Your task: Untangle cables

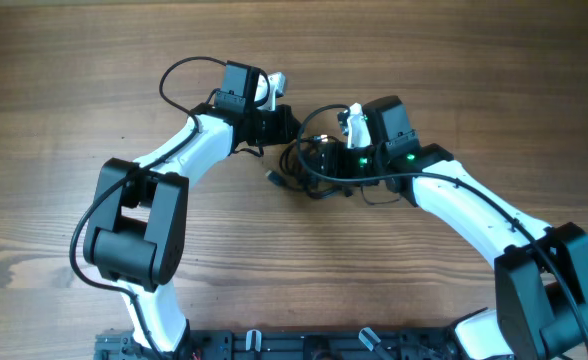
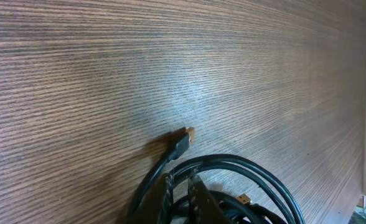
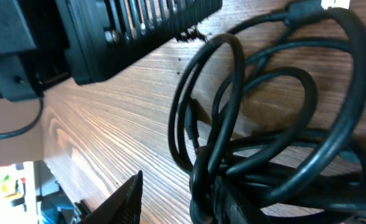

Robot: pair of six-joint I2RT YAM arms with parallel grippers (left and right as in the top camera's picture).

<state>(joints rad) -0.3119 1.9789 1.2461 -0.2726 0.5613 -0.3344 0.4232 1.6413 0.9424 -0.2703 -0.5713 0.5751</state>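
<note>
Several thin black cables [image 1: 309,165] lie in a tangled bundle of overlapping loops on the wooden desk [image 1: 74,60], around its middle, between the two arms' tips. A dark plug [image 1: 272,177] sticks out of the bundle on the side toward the left arm. In the left wrist view the cables [image 2: 239,177] fill the lower edge as curved loops. One cord runs up from them to a plug with a gold tip [image 2: 184,140] that rests flat on the bare wood. In the right wrist view the cables [image 3: 264,124] spread as wide loops across the right half and crowd together into a knot at the lower edge.

Left gripper [image 1: 279,125] sits just beside the bundle on its far-left side. Seen from its own camera, the left gripper [image 2: 182,185] has its dark fingertips [image 2: 168,186] almost together, closed, with cords crossing right at them; whether one is pinched there I cannot tell.

Right gripper [image 1: 326,160] is down over the bundle from the right side. One of its fingers [image 3: 126,199] stands clear of the cords with bare wood between, so the jaws are apart; the other finger is hidden under the knot.

Just beyond the loops in the right wrist view looms a black ribbed housing [image 3: 127,28] of the left arm
</note>
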